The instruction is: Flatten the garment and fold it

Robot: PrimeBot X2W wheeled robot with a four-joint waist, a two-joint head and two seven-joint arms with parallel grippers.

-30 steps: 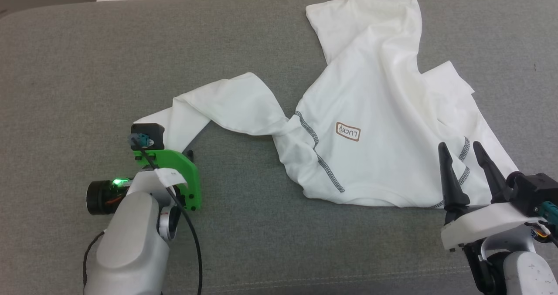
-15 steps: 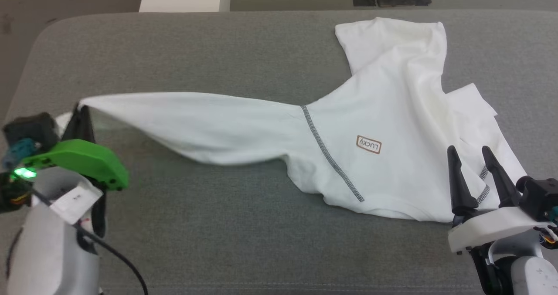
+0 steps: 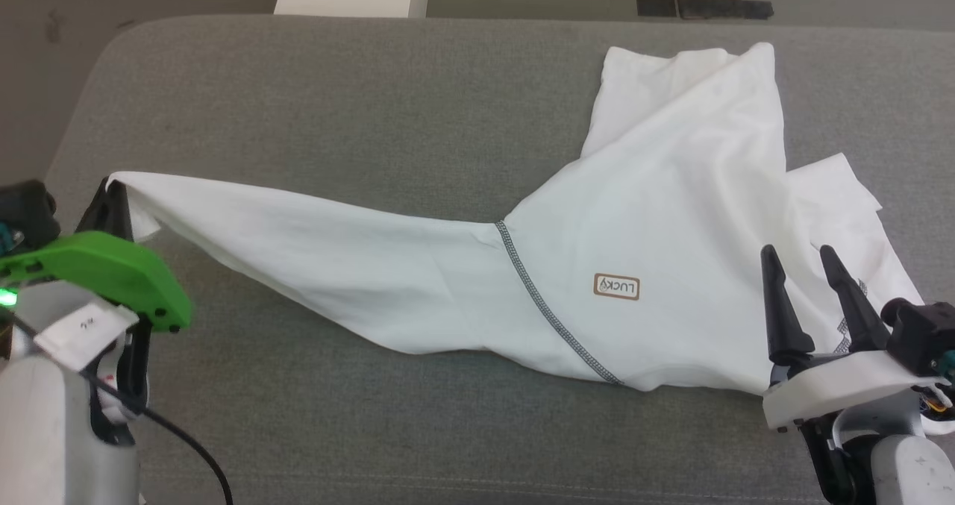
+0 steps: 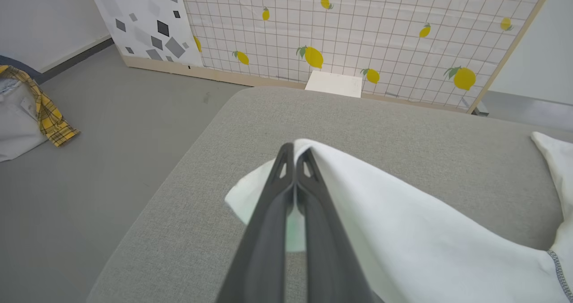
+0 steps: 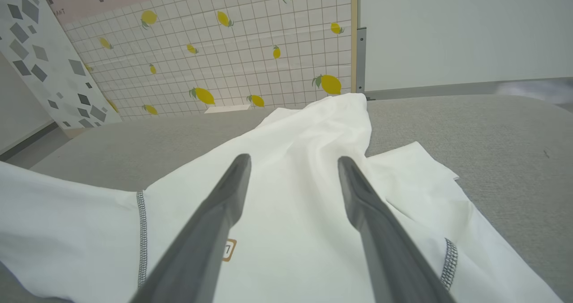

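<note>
Since a second ago the left jaws have closed tight on the end of the garment's point(image 3: 671, 214) sleeve point(image 3: 321, 244) and drawn it out toward the left edge of the grey padded tabletop point(image 3: 336, 102). The sleeve, bunched and twisted before, now stretches nearly straight, with its tip lifted. The garment's long axis runs left to right, the sleeve end pointing left and the body spread on the right side. The right jaws stand wide apart, empty, over the body's near right corner.

Left jaws pinched — right jaws apart
</note>
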